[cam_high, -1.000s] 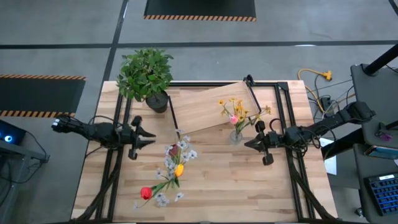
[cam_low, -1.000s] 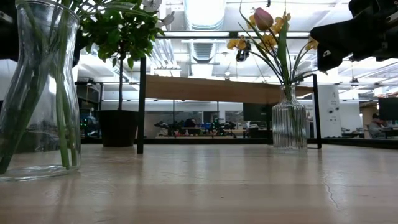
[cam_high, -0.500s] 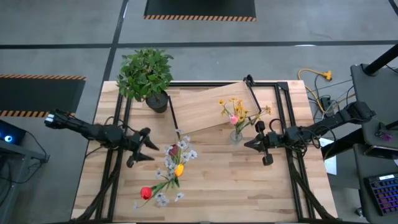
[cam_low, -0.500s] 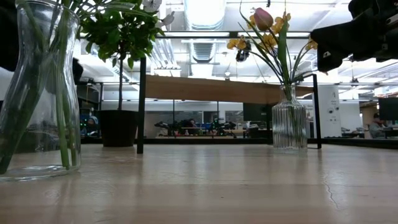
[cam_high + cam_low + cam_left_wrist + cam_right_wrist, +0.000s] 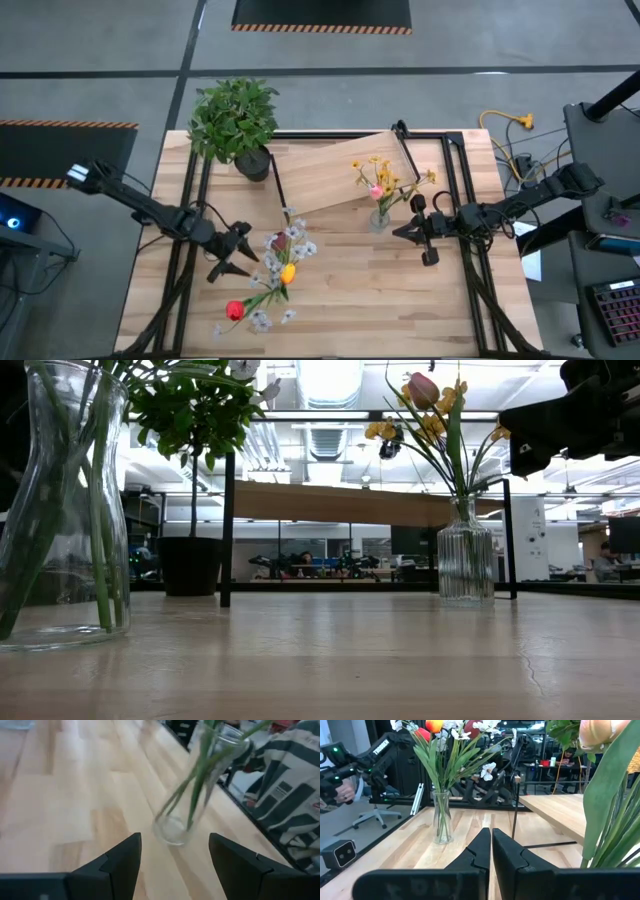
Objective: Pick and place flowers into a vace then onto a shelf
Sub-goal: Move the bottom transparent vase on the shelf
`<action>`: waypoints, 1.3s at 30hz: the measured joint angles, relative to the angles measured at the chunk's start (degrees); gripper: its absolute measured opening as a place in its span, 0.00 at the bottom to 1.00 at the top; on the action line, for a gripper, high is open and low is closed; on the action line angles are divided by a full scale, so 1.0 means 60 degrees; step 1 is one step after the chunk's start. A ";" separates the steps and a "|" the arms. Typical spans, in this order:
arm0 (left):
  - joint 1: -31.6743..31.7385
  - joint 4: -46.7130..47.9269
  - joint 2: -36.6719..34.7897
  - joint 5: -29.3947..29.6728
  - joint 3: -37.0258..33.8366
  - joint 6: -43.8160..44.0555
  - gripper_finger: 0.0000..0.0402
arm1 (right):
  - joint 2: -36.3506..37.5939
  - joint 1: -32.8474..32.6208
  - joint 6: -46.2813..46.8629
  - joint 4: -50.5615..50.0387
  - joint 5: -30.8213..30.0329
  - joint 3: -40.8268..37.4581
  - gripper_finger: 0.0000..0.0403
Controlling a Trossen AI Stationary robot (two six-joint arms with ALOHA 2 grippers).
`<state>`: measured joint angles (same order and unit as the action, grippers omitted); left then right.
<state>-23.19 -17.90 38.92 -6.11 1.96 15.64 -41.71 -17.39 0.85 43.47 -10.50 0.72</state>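
Plank tabletop (image 5: 400, 290) carries two glass vases: the clear vase (image 5: 192, 795) of tulips and sprays near the middle, the ribbed vase (image 5: 465, 555) by the shelf (image 5: 335, 170). Left gripper (image 5: 236, 256) gapes empty beside the clear one, probably aligned; misjudged, it could topple it. Right gripper (image 5: 421, 232) waits pinched closed.

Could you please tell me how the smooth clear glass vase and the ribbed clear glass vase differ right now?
The smooth clear glass vase holds red and orange tulips with pale sprays; the ribbed clear glass vase holds yellow blooms and a pink bud. The smooth one has the open left gripper beside it; the ribbed one has the shut right gripper beside it. Both stand upright on the table, not the shelf.
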 joint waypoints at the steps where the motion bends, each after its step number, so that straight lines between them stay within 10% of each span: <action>1: -0.0087 -0.0297 0.0185 0.0008 0.0000 0.0000 0.54 | 0.0000 0.0001 -0.0009 -0.0001 0.0000 0.0002 0.02; 20: -0.0320 -0.4871 0.3835 0.0098 0.0007 -0.0911 0.54 | 0.0000 0.0004 -0.0176 -0.0005 -0.0004 0.0002 0.02; 39: -0.0949 -0.4982 0.6316 0.0030 0.1852 -0.1515 0.54 | 0.0000 0.0004 -0.0177 -0.0023 -0.0007 0.0001 0.02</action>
<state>-28.88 -47.79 76.81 -5.93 13.07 6.55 -41.71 -17.37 -0.21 43.33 -10.55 0.73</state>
